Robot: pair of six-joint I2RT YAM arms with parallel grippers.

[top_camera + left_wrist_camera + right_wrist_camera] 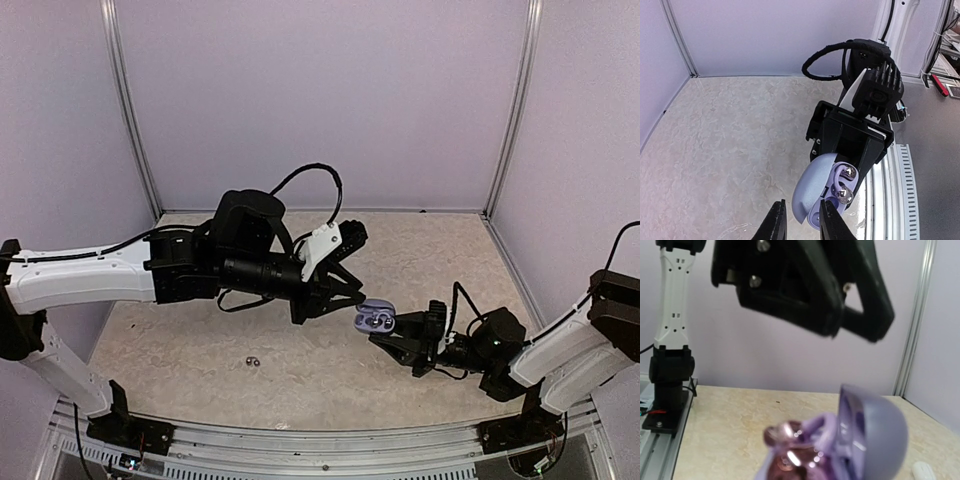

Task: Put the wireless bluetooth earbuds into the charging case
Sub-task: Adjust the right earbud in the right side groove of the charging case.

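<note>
A lavender charging case (375, 318) hangs above the table with its lid open, and my right gripper (395, 335) is shut on its base. One shiny purple wireless bluetooth earbud rests in one of the case's wells, blurred in the right wrist view (790, 440). My left gripper (802, 222) is open just above the case (812, 187); the lid's edge lies below its fingertips (776, 220) and nothing is gripped. From the right wrist, the left gripper (805, 290) hovers over the case lid (875, 432). One tiny dark bud lies loose on the table.
The beige table (200, 330) is walled by pale lavender panels on three sides. An aluminium rail (300, 450) runs along the near edge. A small white rounded thing (923, 471) lies on the table at the right of the right wrist view.
</note>
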